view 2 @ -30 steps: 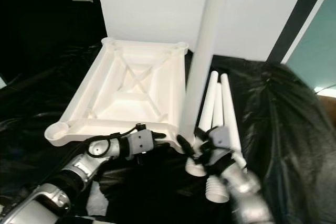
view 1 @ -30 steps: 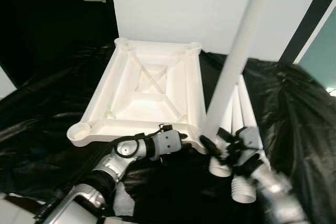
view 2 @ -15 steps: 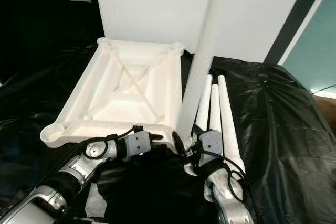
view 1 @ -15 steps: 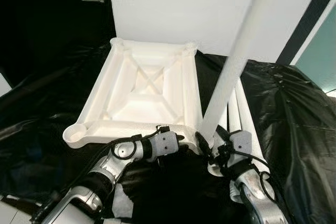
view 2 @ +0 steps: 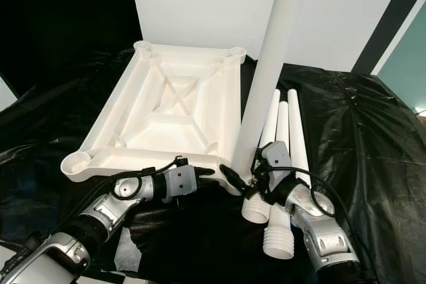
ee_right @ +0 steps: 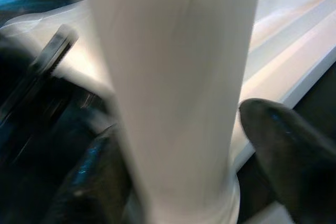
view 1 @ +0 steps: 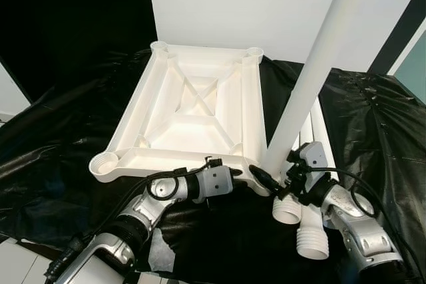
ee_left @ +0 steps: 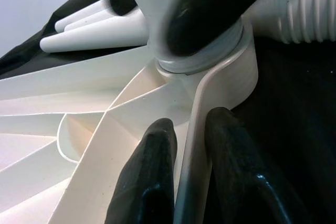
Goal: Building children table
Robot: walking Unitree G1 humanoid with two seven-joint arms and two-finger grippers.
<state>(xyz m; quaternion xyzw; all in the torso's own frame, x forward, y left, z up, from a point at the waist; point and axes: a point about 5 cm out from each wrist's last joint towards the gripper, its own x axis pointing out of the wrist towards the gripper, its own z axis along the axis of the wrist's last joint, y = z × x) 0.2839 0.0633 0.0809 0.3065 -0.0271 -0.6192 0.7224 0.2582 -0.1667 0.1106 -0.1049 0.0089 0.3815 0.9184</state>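
Lying upside down on black sheeting (view 1: 60, 144), the white tabletop (view 1: 193, 114) has one leg (view 1: 313, 78) standing upright in its near right corner socket. The right gripper (view 1: 269, 181) straddles that leg's base, fingers apparently spread and not quite touching it. The left gripper (ee_left: 191, 182) pinches the tabletop's near rim. Three spare legs (view 2: 283, 157) lie just right of the tabletop.
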